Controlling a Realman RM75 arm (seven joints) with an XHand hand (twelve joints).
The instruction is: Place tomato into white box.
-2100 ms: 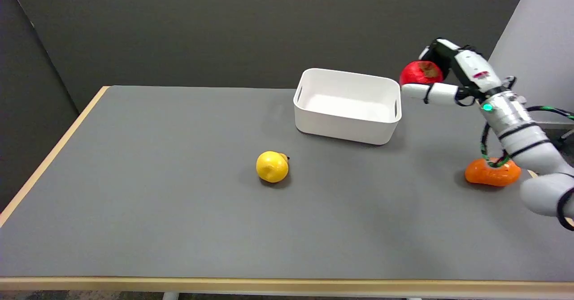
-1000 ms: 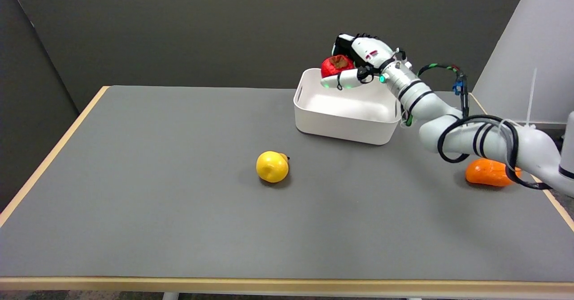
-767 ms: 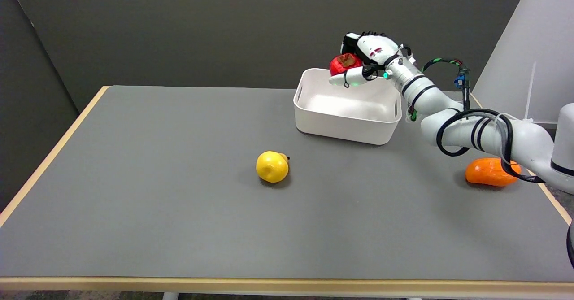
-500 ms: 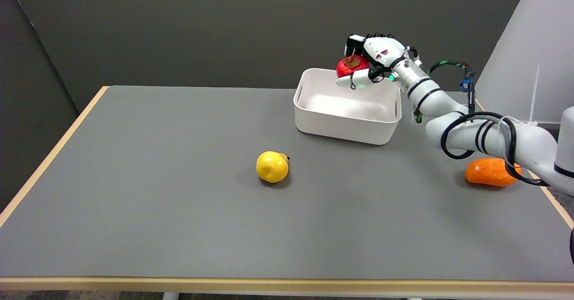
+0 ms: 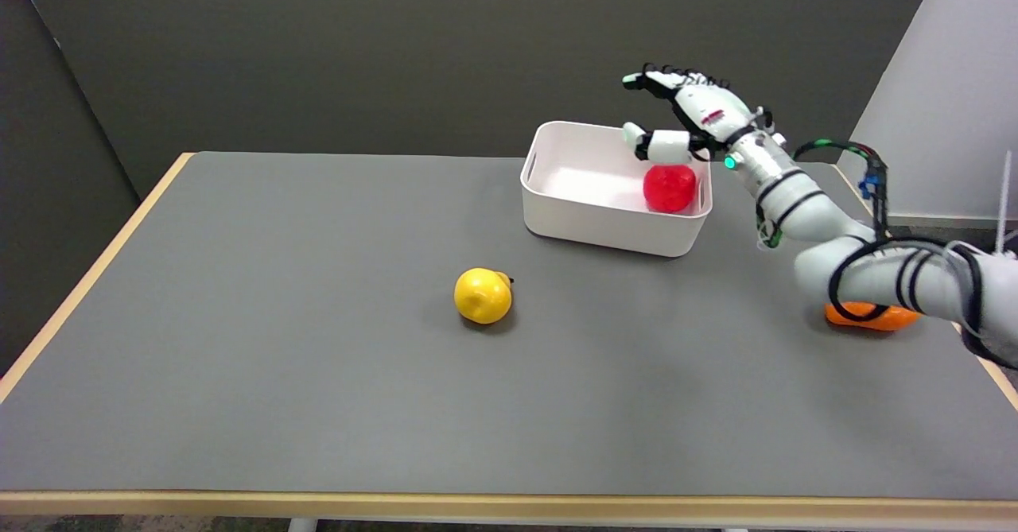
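Head view: hand [image 5: 685, 115] spread above white box [image 5: 604, 226]

Even, soft overhead light; faint shadows; slight motion blur at right.

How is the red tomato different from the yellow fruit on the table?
The tomato is red; the yellow fruit is yellow, with a small dark stem end on its right. The tomato lies inside the white box, at its right end; the yellow fruit sits out on the bare grey table, nearer the camera. Both are roundish, of similar size, and nothing holds either: the right hand hovers above the box.
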